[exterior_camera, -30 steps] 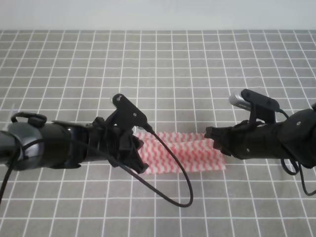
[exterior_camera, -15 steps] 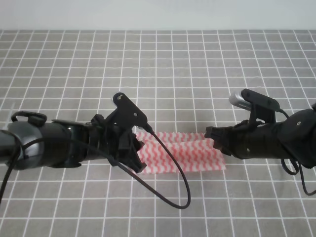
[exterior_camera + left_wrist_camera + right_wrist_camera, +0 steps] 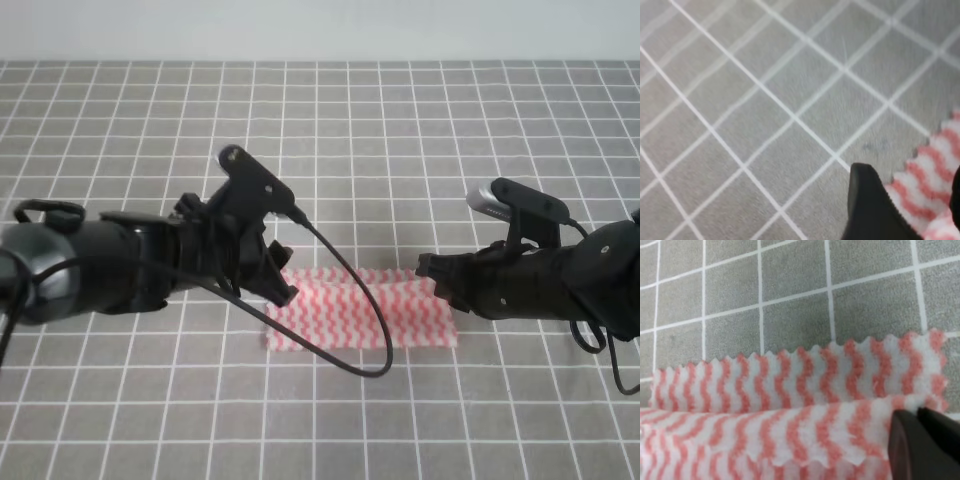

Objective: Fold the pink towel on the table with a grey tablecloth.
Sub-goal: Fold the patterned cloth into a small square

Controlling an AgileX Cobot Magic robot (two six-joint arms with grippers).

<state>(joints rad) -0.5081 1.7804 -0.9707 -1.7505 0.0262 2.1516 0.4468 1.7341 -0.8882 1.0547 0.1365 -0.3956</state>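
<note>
Fuzzy zigzag-striped pink towel (image 3: 365,315) lies folded, seemingly doubled.

One pink towel (image 3: 400,312), one table with a grey tablecloth (image 3: 400,140), two robot arms, one left hand (image 3: 277,293), one right hand (image 3: 428,270)

pink towel (image 3: 932,192) edge cropped, blurred

A robot test bench rather than a home; the table (image 3: 400,130) wears a grey cloth ruled with a white grid, like a calibration mat; two black arms with wrist cameras and loose cables reach over it; a plain pale wall (image 3: 320,30) runs behind.
</note>
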